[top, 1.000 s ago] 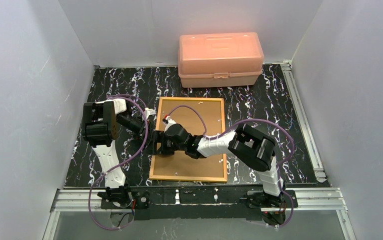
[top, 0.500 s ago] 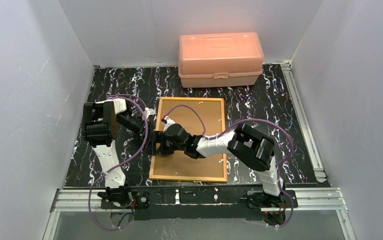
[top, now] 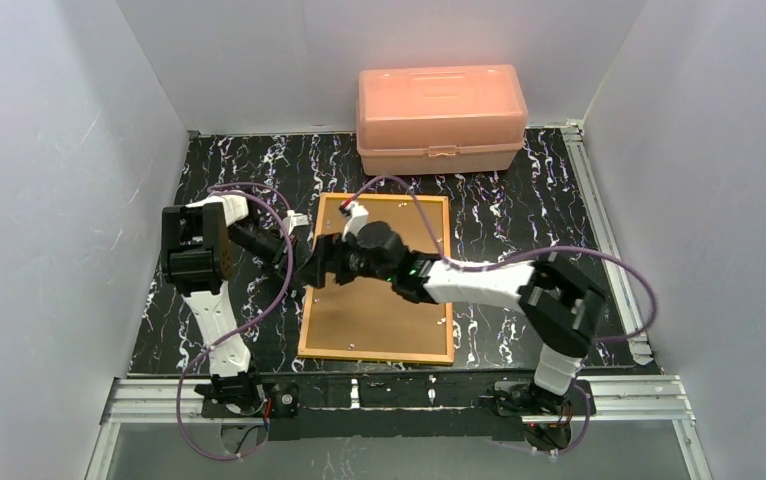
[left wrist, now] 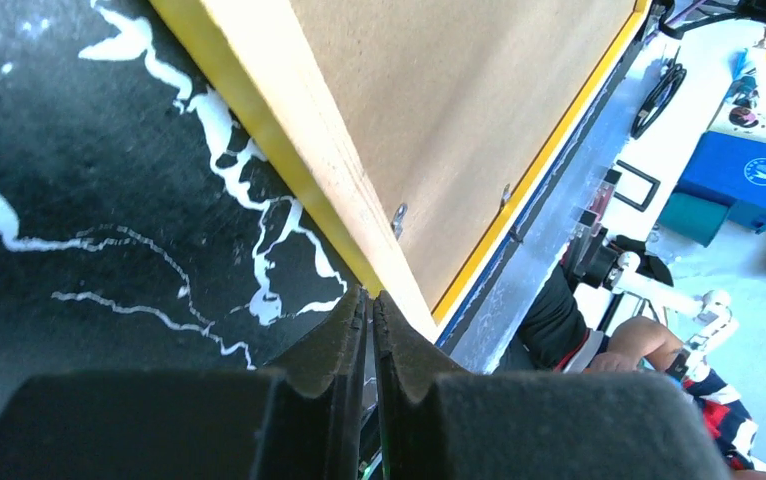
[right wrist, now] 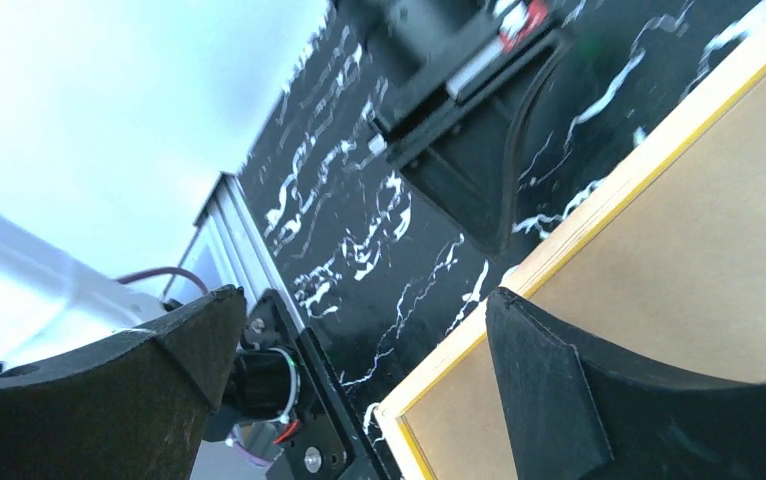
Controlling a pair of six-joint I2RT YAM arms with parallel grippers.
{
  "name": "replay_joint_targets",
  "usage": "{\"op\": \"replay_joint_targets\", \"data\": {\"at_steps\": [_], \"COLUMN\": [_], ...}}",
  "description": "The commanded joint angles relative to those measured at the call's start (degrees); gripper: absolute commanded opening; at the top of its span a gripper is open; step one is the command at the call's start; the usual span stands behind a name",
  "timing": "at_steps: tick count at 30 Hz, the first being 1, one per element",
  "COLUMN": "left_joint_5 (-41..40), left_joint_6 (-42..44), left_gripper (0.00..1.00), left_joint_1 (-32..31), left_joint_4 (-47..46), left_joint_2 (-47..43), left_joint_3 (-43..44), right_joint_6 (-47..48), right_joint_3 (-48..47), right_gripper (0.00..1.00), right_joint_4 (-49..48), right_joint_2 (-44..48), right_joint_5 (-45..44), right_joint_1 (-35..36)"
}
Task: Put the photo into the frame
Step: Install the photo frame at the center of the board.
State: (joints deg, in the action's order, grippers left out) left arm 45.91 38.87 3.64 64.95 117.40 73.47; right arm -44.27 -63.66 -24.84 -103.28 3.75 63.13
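The frame [top: 389, 300] lies face down on the black marbled table, brown fibreboard back up, with its yellow-orange border around it. The photo is not in view. My left gripper [top: 297, 268] is at the frame's left edge. In the left wrist view [left wrist: 370, 297] its jaws are closed together, tips against the yellow side of the frame [left wrist: 439, 120]. My right gripper [top: 321, 270] hovers over the same left edge, open and empty. In the right wrist view [right wrist: 359, 370] its fingers stand wide apart over the frame's corner [right wrist: 679, 260], with the left gripper [right wrist: 459, 130] beyond.
A salmon-pink plastic box [top: 441, 118] stands shut at the back, just beyond the frame. Aluminium rails [top: 599, 230] run along the right and near table edges. White walls close in both sides.
My right arm has stretched out and risen, its wrist moving toward the far end of the frame's left edge. The left arm has hardly moved.
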Motion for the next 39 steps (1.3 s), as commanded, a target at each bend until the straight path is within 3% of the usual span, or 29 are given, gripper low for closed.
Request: {"op": "replay_joint_targets", "data": {"at_steps": [1, 8, 11, 20, 26, 39], "left_joint_5": [-3.6, -10.9, -8.5, 3.1, 3.7, 4.2], "left_joint_6": [6.5, 10.7, 8.0, 2.0, 2.4, 0.6], "left_gripper": [0.07, 0.08, 0.08, 0.13, 0.19, 0.16], "left_joint_1": [1.4, 1.3, 1.3, 1.4, 1.3, 0.7], "left_joint_4": [3.6, -1.6, -2.6, 1.8, 2.4, -0.2], "left_joint_2": [-4.4, -9.1, -8.9, -2.3, 0.2, 2.5], "left_joint_3": [0.0, -6.0, -5.5, 0.7, 1.5, 1.3], "right_joint_6": [2.5, 2.2, 0.9, -5.4, -6.7, -9.3], "right_joint_3": [4.2, 11.5, 11.6, 7.2, 2.7, -2.2], "right_gripper": [0.99, 0.99, 0.99, 0.99, 0.98, 0.96], "right_joint_4": [3.7, 11.4, 13.4, 3.7, 0.3, -3.2], "right_joint_2": [10.3, 19.9, 18.3, 6.3, -1.5, -10.4], "right_joint_5": [-2.6, -2.7, -2.5, -1.6, 1.1, 2.8], "right_joint_1": [-4.9, -14.5, -12.2, -1.1, 1.5, 2.4]}}
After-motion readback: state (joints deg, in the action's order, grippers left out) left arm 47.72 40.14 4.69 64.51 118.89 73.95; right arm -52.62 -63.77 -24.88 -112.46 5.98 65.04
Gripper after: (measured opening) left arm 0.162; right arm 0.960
